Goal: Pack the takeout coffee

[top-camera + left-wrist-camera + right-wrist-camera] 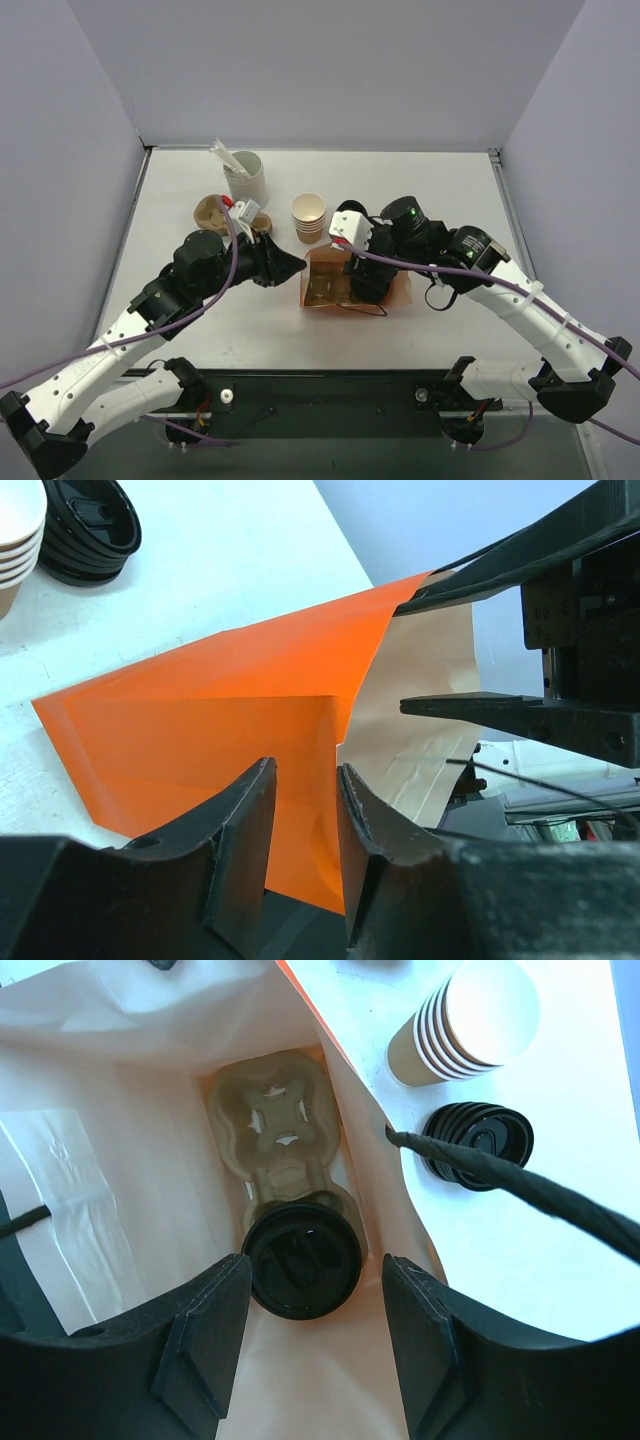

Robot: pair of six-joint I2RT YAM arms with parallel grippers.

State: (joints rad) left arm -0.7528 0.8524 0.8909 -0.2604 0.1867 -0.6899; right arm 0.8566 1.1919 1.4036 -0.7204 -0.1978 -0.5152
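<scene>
The takeout coffee, a paper cup under a round black lid [302, 1260], stands in one socket of a moulded pulp carrier [275, 1125] at the bottom of an open orange paper bag [320, 290]. My right gripper [313, 1268] is open inside the bag's mouth, its fingers on either side above the lid and not touching it; in the top view it [365, 278] hides the cup. My left gripper [308, 780] is part open around the left wall of the orange bag [220, 730], at its left rim in the top view [298, 267].
A stack of lidless tan cups [309, 217] and a pile of loose black lids [478, 1143] sit just behind the bag. A white cup holding utensils [243, 177] and spare pulp carriers [213, 212] stand at the back left. The bag's black cord handle [520, 1188] crosses the right wrist view.
</scene>
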